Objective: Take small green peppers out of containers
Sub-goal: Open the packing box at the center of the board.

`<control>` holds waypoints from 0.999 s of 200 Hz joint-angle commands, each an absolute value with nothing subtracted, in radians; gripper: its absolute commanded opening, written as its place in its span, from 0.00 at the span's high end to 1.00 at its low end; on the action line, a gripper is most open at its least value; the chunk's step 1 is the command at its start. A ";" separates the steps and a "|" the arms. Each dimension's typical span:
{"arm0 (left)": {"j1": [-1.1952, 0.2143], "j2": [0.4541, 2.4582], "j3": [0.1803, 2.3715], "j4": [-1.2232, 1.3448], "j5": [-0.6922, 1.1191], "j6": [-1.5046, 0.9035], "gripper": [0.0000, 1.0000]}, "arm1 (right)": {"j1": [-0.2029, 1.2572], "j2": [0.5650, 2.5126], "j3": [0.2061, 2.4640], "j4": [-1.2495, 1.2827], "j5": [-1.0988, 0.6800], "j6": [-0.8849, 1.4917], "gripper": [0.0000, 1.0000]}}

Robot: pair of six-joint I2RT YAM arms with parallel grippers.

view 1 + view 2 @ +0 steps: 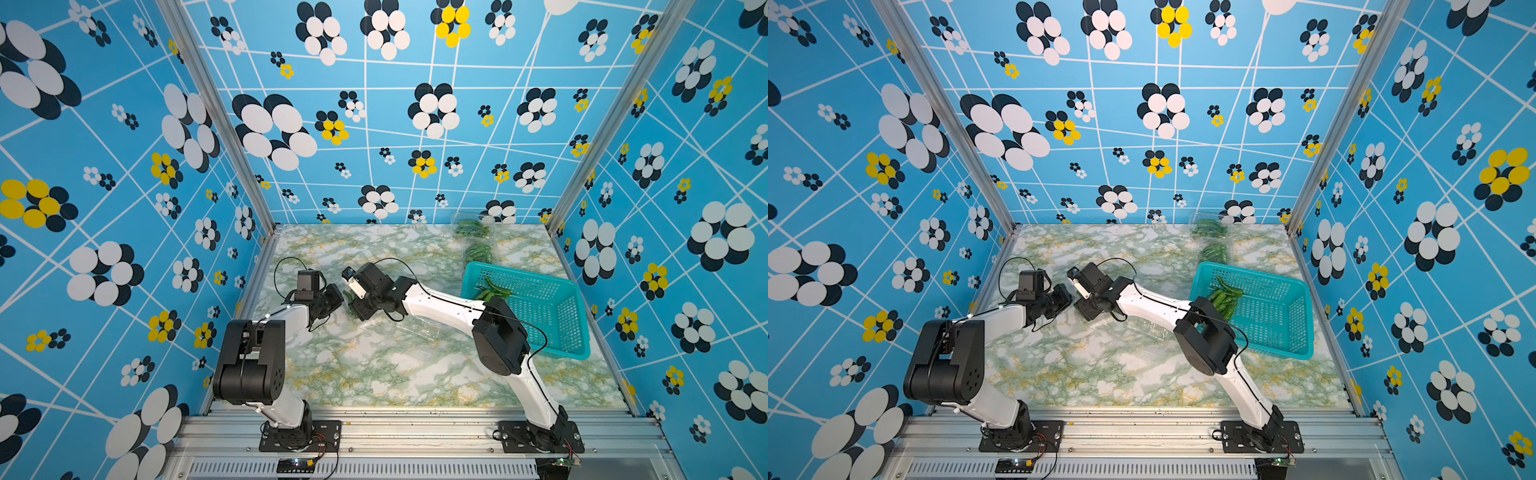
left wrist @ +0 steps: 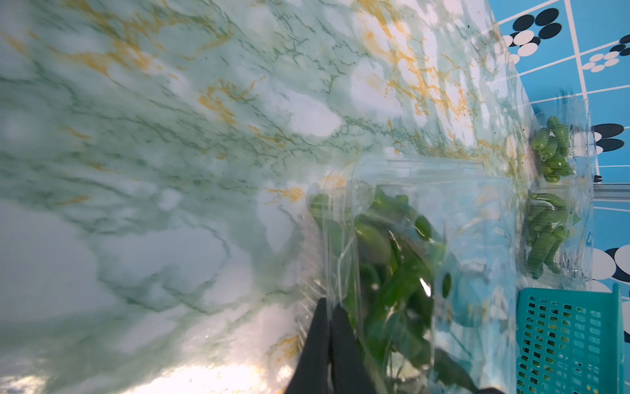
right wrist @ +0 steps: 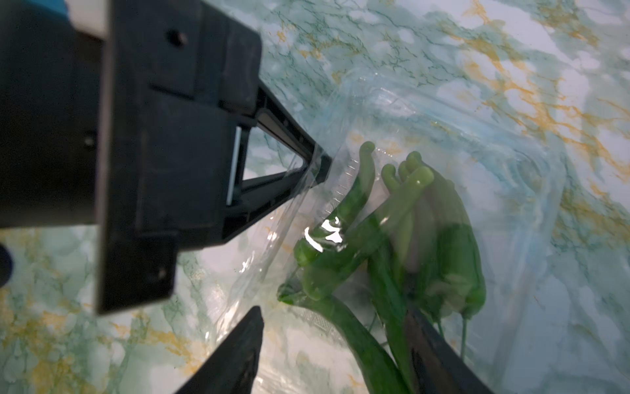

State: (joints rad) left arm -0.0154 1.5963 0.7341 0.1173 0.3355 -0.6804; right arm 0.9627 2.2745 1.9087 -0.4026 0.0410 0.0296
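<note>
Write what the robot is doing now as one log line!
left gripper: shut on edge of clamshell container | right gripper: open, jaws astride small green peppers | teal basket: holds other peppers

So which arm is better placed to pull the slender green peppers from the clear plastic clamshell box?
Right. The open right gripper straddles the peppers; the left gripper is shut on the box rim.

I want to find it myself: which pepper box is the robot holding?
On the marble table, left of the teal basket, the two arms meet. The clear box there has its edge pinched by the left claw; the other boxes lie untouched.
</note>
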 commanded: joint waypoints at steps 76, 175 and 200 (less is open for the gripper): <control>-0.028 1.600 0.755 0.107 0.324 -0.662 0.92 | 1.014 2.374 1.979 -0.365 0.129 0.085 0.33; -0.028 1.600 0.755 0.108 0.327 -0.661 0.92 | 1.038 2.427 1.988 -0.358 0.318 0.080 0.55; -0.028 1.603 0.755 0.110 0.331 -0.661 0.92 | 1.038 2.442 1.994 -0.371 0.316 0.079 0.65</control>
